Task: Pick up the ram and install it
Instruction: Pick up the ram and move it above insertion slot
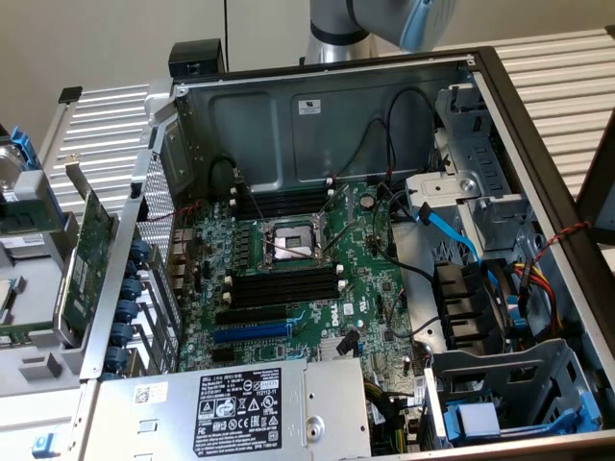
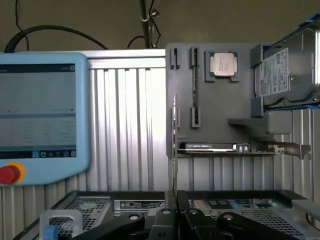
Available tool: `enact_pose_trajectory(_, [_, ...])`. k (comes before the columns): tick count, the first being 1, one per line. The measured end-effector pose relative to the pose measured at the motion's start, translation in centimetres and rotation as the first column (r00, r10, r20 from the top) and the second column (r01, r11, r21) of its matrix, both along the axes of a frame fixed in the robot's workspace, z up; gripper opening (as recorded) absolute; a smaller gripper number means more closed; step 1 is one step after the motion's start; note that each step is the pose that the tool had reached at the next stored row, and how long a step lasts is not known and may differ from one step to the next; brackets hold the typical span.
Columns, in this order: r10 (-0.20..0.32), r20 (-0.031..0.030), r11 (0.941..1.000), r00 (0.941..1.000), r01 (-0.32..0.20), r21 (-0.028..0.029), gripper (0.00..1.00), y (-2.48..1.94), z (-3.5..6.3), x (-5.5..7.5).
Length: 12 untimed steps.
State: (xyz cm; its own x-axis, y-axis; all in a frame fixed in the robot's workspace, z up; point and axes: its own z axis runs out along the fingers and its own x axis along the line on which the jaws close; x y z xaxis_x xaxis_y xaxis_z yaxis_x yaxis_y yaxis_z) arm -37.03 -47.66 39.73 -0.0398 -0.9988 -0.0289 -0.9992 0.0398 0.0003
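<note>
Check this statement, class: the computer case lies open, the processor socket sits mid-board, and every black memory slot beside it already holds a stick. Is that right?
One detail is wrong. The exterior view shows the black memory slots beside the processor socket empty, with no stick in any. The computer case does lie open, and the socket does sit mid-board.

Your arm (image 1: 332, 36) is silver-grey with a light blue joint cap (image 1: 423, 24); the hand (image 2: 175, 200) is black with round pivots.

Open computer case (image 1: 288, 125), motherboard (image 1: 370, 245), power supply (image 1: 240, 403), teach pendant (image 2: 40, 115)
</note>
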Motion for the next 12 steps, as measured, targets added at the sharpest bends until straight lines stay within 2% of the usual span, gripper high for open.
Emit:
enact_pose_trajectory(6, [0.002, 0.0001, 1.0, 1.0, -0.002, 0.0007, 0.13, 0.0, 0.99, 2.3])
enact_pose_trajectory(12, [0.004, -0.0001, 1.0, 1.0, -0.004, 0.0009, 0.13, 0.0, 1.27, 5.0])
